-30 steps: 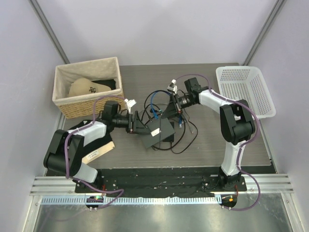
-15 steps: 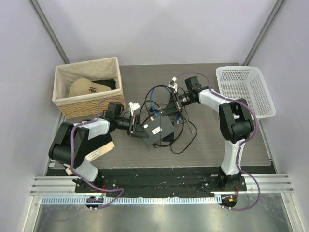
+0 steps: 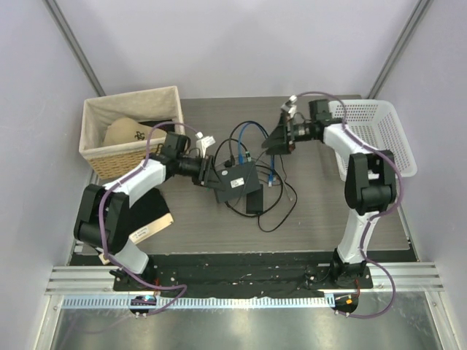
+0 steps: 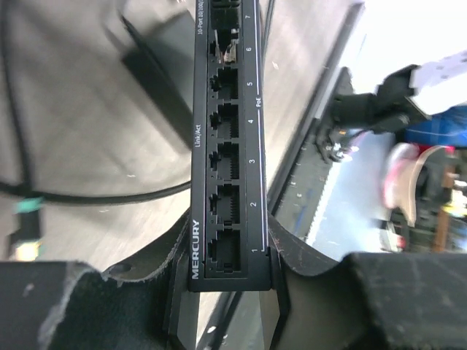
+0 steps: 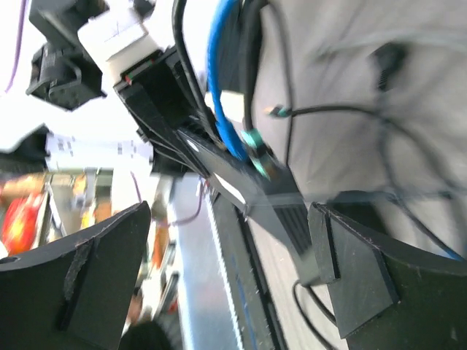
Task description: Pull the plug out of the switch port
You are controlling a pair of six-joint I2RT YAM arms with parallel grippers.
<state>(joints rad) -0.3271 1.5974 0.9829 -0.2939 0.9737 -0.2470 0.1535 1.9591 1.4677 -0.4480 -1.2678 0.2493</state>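
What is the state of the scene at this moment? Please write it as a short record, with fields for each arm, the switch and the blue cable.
left fingers: closed on the port-1 end of the switch
right fingers: open, holding nothing, apart from the switch
switch ports: 1 to 5 empty in the left wrist view; the further ones unclear
blue cable: loops beyond the switch
plug: teal end lies at the switch's edge; seated or out, cannot tell
task: not confirmed done
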